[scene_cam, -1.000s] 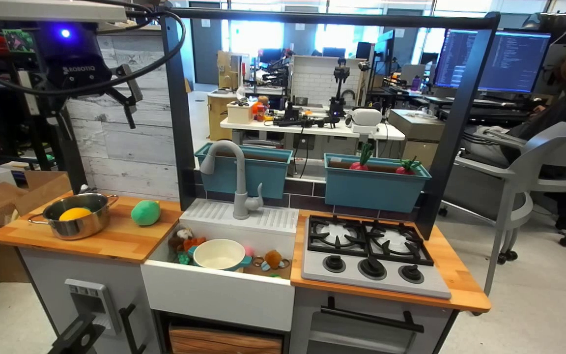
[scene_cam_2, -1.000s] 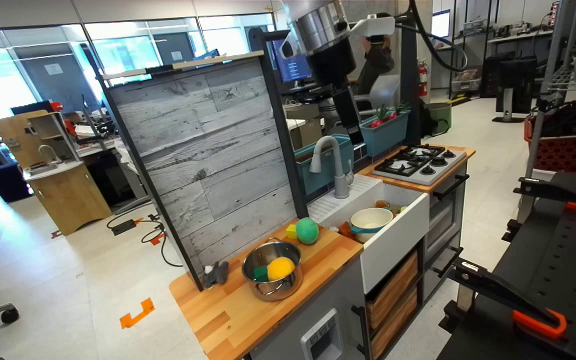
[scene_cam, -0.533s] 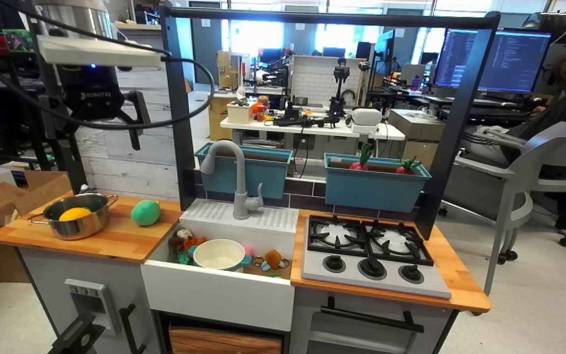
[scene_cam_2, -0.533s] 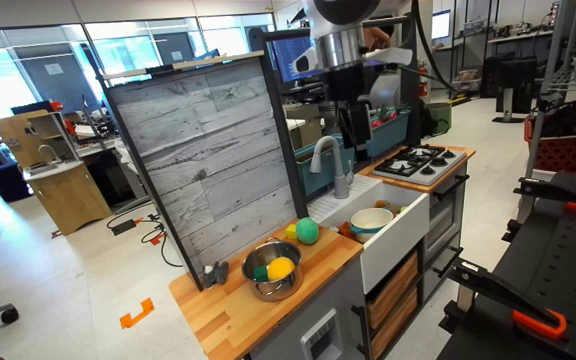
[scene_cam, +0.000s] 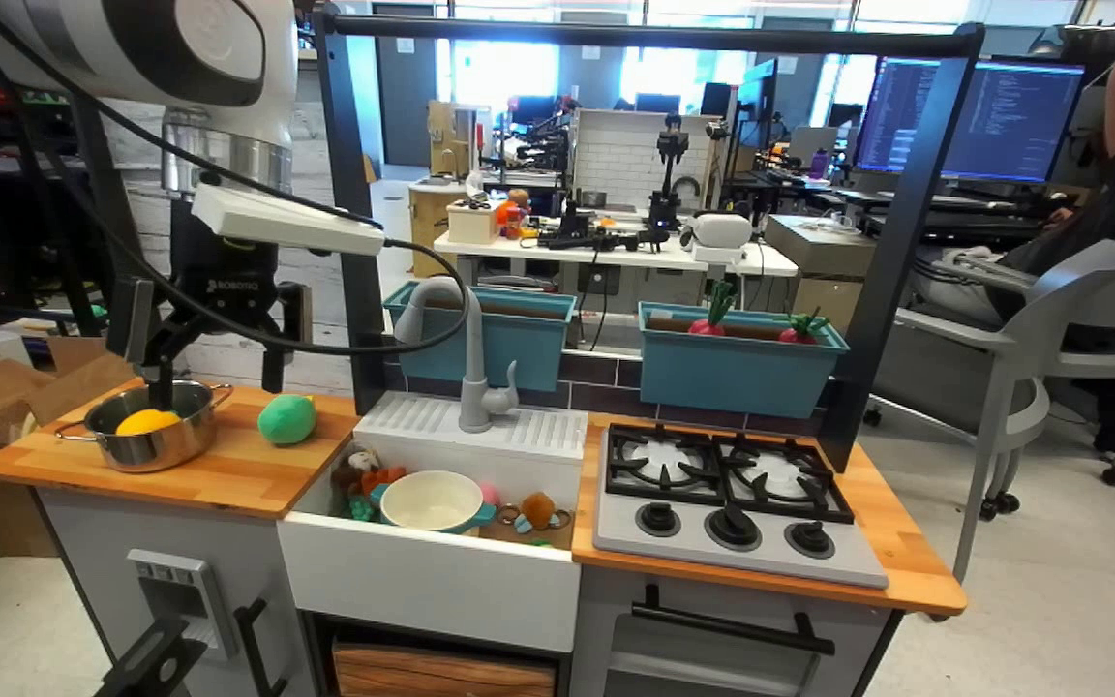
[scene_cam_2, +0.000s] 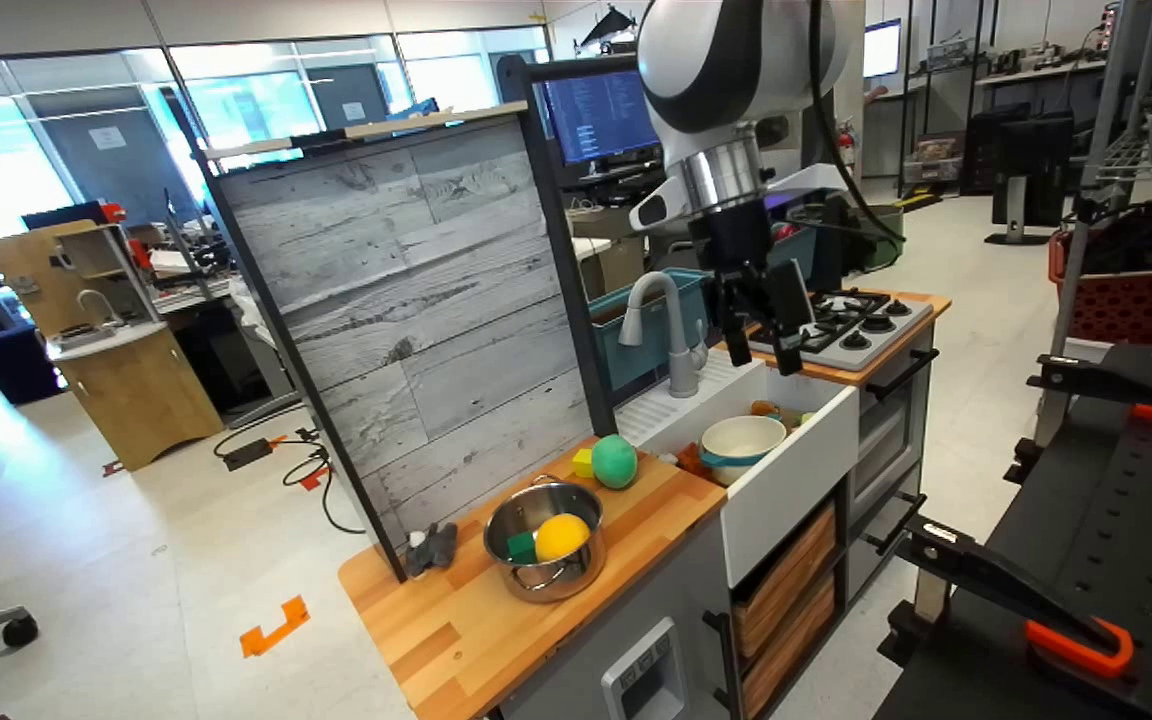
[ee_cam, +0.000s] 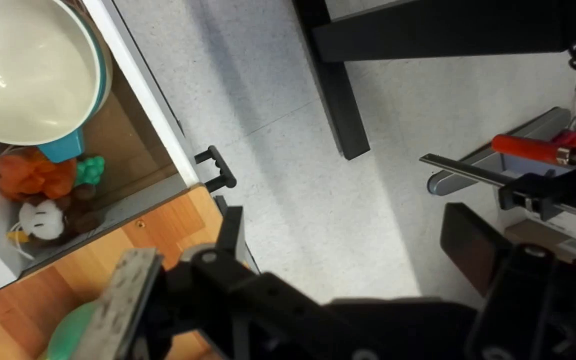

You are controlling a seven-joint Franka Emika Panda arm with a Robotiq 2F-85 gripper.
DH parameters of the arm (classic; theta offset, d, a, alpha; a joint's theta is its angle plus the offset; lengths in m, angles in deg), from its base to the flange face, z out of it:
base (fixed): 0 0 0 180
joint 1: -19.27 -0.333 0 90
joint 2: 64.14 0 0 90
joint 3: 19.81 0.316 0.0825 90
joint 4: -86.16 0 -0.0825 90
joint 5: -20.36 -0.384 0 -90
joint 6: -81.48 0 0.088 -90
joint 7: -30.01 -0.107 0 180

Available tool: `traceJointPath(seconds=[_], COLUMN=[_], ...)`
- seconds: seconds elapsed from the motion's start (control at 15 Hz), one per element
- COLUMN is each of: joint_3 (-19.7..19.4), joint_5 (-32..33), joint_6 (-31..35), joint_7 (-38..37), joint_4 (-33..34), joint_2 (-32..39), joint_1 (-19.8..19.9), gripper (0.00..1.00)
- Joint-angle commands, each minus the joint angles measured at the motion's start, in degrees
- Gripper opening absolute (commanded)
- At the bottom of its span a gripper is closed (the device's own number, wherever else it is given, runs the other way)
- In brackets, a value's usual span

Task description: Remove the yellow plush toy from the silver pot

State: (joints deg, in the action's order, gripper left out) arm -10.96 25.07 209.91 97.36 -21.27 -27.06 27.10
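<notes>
The yellow plush toy (scene_cam: 144, 421) lies inside the silver pot (scene_cam: 163, 449), low in it, on the wooden counter. In an exterior view the toy (scene_cam_2: 562, 537) rests beside a dark green block (scene_cam_2: 521, 547) inside the pot (scene_cam_2: 568, 582). My gripper (scene_cam: 217, 380) is open and empty. One finger overlaps the pot's rim in the other exterior view, but in the one with the block the gripper (scene_cam_2: 764, 356) hangs well above and to the right of the pot, apart from it. In the wrist view the open fingers (ee_cam: 343, 220) have floor between them; the toy and pot are out of that view.
A green ball (scene_cam: 286, 419) and a yellow block (scene_cam_2: 583, 462) sit near the pot, with a grey plush (scene_cam_2: 433, 548) behind it. The sink (scene_cam: 432, 571) holds a white bowl (ee_cam: 28, 70) and small toys. A faucet (scene_cam: 472, 358) and an upright wood panel (scene_cam_2: 416, 300) stand behind.
My gripper has come down and moved to the right in both exterior views, staying open. The toy and the pot have not moved.
</notes>
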Motion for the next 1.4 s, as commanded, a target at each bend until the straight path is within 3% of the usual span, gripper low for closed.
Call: traceJointPath(seconds=[0.0, 0.67, 1.33], joint_3=[-3.80, -6.61, -5.34], joint_5=[5.20, 12.45, 15.88], joint_6=[-6.55, -5.57, -6.43], joint_7=[-4.14, -25.84, -32.34], joint_4=[9.74, 23.81, 31.54], joint_2=[5.97, 18.13, 20.80], joint_1=[-5.65, -14.99, -19.18], gripper=[1.00, 1.00, 1.00])
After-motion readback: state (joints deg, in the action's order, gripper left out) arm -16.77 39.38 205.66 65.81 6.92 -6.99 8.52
